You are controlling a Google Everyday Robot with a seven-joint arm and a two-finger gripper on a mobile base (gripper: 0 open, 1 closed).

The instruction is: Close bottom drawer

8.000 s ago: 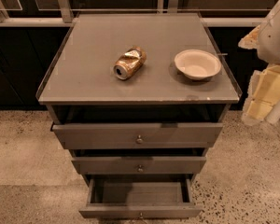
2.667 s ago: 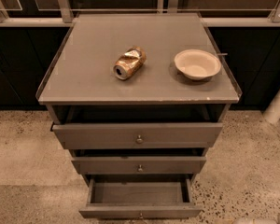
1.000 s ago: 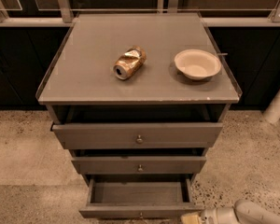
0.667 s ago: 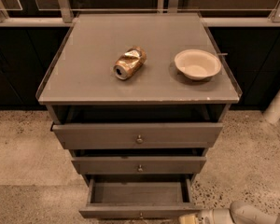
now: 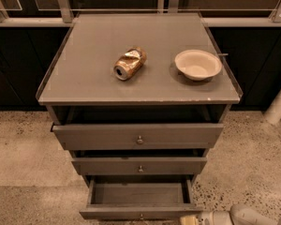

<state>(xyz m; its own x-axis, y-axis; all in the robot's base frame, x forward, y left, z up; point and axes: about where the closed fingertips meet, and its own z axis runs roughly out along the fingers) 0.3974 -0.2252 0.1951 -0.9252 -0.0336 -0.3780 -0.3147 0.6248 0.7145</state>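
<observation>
Bearing can (image 5: pixel 129 63) and bowl (image 5: pixel 198 64), cabinet top (image 5: pixel 91 76), speckled floor (image 5: pixel 253 168), bottom drawer (image 5: pixel 126 213) open, gripper (image 5: pixel 188 219) by its front, grasp unclear

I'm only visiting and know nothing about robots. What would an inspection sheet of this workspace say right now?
Surface: grey cabinet top, carrying two items.
Job's things: bottom drawer, pulled far out, not yet closed.
Clutter: crushed can lying on its side; white bowl upright to its right, apart from it.
Hand: low at the picture's bottom right, by the bottom drawer's front right corner; contact cannot be told.
Cables: nothing seen.
Surroundings: speckled floor; dark cabinets behind.
</observation>
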